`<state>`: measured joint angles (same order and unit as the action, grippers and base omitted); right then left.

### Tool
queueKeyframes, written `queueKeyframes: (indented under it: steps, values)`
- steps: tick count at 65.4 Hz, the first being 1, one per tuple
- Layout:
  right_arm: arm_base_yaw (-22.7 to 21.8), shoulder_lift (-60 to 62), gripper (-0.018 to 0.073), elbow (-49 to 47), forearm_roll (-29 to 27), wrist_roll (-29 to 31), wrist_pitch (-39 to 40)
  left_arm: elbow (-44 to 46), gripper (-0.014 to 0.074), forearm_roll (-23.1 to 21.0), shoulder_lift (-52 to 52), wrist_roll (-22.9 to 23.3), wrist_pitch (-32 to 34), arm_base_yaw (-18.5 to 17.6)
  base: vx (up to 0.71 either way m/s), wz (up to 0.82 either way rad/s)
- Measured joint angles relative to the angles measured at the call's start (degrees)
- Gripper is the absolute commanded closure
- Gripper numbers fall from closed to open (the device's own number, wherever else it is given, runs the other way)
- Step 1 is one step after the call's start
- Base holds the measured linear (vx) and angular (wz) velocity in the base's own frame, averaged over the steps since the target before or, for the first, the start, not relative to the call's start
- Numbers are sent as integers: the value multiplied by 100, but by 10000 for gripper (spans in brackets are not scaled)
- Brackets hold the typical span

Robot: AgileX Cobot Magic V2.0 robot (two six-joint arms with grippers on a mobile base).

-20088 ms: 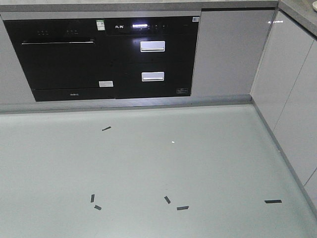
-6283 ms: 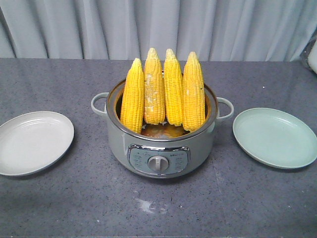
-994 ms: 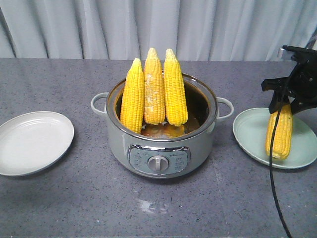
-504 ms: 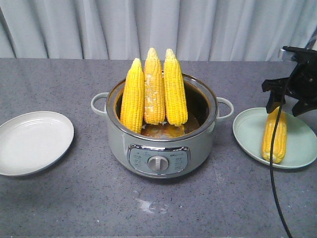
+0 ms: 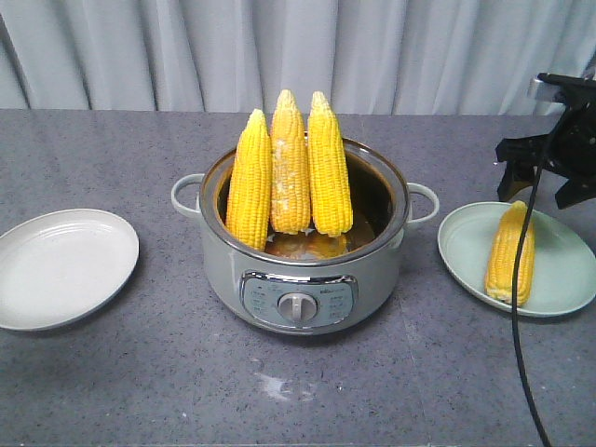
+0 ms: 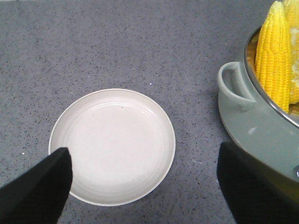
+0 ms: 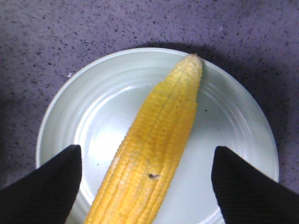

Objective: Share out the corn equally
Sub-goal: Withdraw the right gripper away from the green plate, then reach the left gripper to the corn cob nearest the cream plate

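Note:
Three corn cobs (image 5: pixel 290 172) stand upright in the grey-green pot (image 5: pixel 303 279) at the table's middle. One more corn cob (image 5: pixel 510 253) lies flat on the pale green plate (image 5: pixel 568 279) to the right; the right wrist view shows this cob (image 7: pixel 154 149) on the plate (image 7: pixel 93 107). My right gripper (image 5: pixel 545 182) hangs open just above that cob's tip, its fingers (image 7: pixel 51 186) apart on either side of the cob without touching it. My left gripper (image 6: pixel 145 172) is open and away from the bare white plate (image 6: pixel 112 140), beside the pot (image 6: pixel 254 126).
The white plate (image 5: pixel 60 265) lies at the left on the grey speckled worktop. A black cable (image 5: pixel 515 326) hangs from the right arm down in front of the green plate. Grey curtains close off the back.
The cob has tipped from leaning under the right gripper to lying flat on the green plate. The right gripper has let go and risen slightly. The left arm has not moved.

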<state>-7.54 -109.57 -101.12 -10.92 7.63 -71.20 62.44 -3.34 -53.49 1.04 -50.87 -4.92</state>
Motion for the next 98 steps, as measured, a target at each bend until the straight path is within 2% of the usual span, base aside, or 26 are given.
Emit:
queueKeyframes:
  steps: [14, 32, 54, 62, 82, 88, 98]
  values:
    - [0, 967, -4, 438, -96, 132, 242, 0, 4, 0, 0, 0, 0, 0, 0, 0]
    - [0, 2894, -4, 1856, -124, 334, 962, 0, 4, 0, 0, 0, 0, 0, 0, 0]
    - [0, 4672, -4, 3146, -124, 418, 1246, 0, 4, -7, 0, 0, 0, 0, 0, 0]
    - [0, 4921, -4, 3214, -132, 435, 1296, 0, 4, -206, 0, -104, 0, 0, 0, 0]
    - [0, 4977, -3, 3214, -277, 459, 1307, 314, 4, -1236, -541, -1018, 167, -11, 0, 0]
    - [0, 4977, -3, 3214, -293, 459, 1302, 657, 4, -1410, -963, -1166, 172, -169, 0, 0]
    - [0, 4977, -3, 3214, -298, 459, 1251, 1279, 4, -1487, -1707, -1321, 172, -708, 0, 0]
